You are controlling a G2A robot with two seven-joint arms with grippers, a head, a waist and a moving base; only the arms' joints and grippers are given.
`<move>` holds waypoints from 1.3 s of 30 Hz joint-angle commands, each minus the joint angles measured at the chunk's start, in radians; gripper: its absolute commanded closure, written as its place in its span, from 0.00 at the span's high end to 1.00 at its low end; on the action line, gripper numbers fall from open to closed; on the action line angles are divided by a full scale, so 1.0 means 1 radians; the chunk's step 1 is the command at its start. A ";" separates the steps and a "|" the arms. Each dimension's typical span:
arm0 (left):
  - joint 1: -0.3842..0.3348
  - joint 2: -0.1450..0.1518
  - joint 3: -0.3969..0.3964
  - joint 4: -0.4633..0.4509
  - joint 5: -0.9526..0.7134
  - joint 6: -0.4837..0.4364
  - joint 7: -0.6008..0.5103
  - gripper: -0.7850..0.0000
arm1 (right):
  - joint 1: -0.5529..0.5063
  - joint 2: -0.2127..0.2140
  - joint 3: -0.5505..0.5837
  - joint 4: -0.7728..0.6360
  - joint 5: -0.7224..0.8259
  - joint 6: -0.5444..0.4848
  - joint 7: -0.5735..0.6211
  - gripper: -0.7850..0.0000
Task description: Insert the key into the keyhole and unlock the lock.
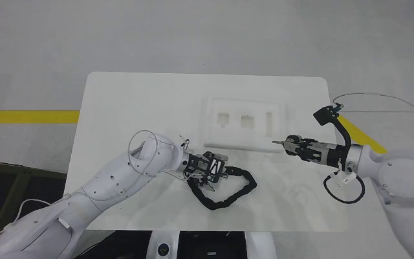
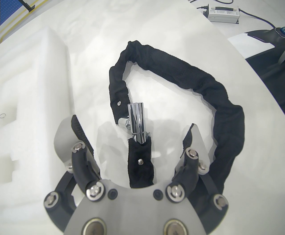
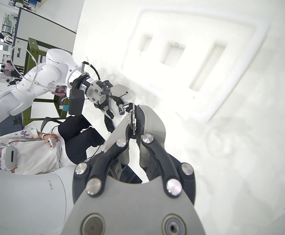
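Note:
A chain lock (image 1: 229,191) in a black fabric sleeve lies looped near the table's front edge. Its chrome lock cylinder (image 2: 137,124) sits at the loop's closing point, one sleeved end (image 2: 140,164) running back under my left wrist. My left gripper (image 2: 133,124) stands open, its fingers either side of the cylinder without touching it. To the right, above the table, my right gripper (image 1: 284,144) is shut on the key (image 3: 133,121), which carries a small ring and points towards the left gripper (image 3: 115,100) and the cylinder (image 3: 122,109).
A white foam tray (image 1: 246,123) with three recesses lies at the table's middle back, just behind the lock. The white table's front edge (image 1: 213,228) is close to the chain. A grey power adapter (image 2: 222,13) lies off the table.

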 commanded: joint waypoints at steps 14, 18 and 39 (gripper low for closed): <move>0.005 -0.014 -0.013 0.009 0.021 0.000 -0.025 0.56 | 0.000 0.000 0.000 0.000 0.000 0.000 0.000 0.00; 0.008 -0.016 -0.019 0.011 0.022 -0.002 -0.037 0.51 | 0.000 0.000 0.000 0.000 0.000 0.000 0.000 0.00; 0.014 -0.036 -0.048 0.030 -0.014 -0.019 -0.086 0.02 | 0.000 0.000 0.000 0.000 0.000 0.000 0.000 0.00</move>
